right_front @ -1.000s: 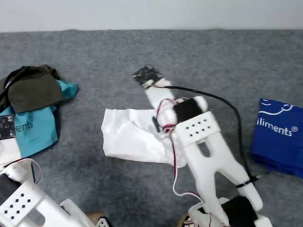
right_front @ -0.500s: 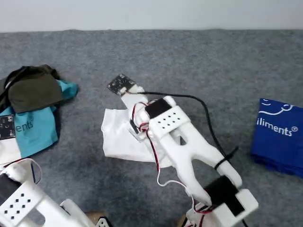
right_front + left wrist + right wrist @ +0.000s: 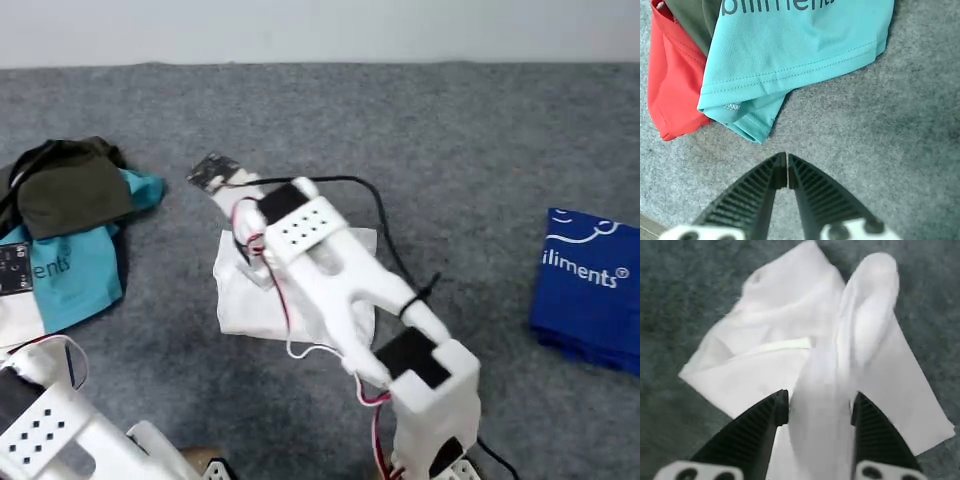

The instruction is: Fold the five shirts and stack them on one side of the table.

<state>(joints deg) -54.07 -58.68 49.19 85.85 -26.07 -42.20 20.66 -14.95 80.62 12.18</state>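
Note:
A crumpled white shirt (image 3: 250,305) lies mid-table. My right gripper (image 3: 243,262) is down over its left part, the arm stretched across it from the near edge. In the right wrist view a raised fold of the white shirt (image 3: 867,305) runs between the fingers (image 3: 762,422), and my right gripper (image 3: 820,397) is opening around it. My left gripper (image 3: 786,171) is shut and empty, hovering over bare carpet just short of a teal shirt (image 3: 800,45) and a red shirt (image 3: 675,85). A folded blue shirt (image 3: 590,280) rests at the right edge.
An unfolded pile at the left holds a dark olive shirt (image 3: 70,190) on the teal shirt (image 3: 70,280). The left arm's white body (image 3: 40,425) fills the near-left corner. Grey carpet (image 3: 450,150) covers the table, open at the back and centre-right.
The right arm has swung to the left across the white shirt. The shirt's right side has been pulled over leftward. The left arm has stayed still.

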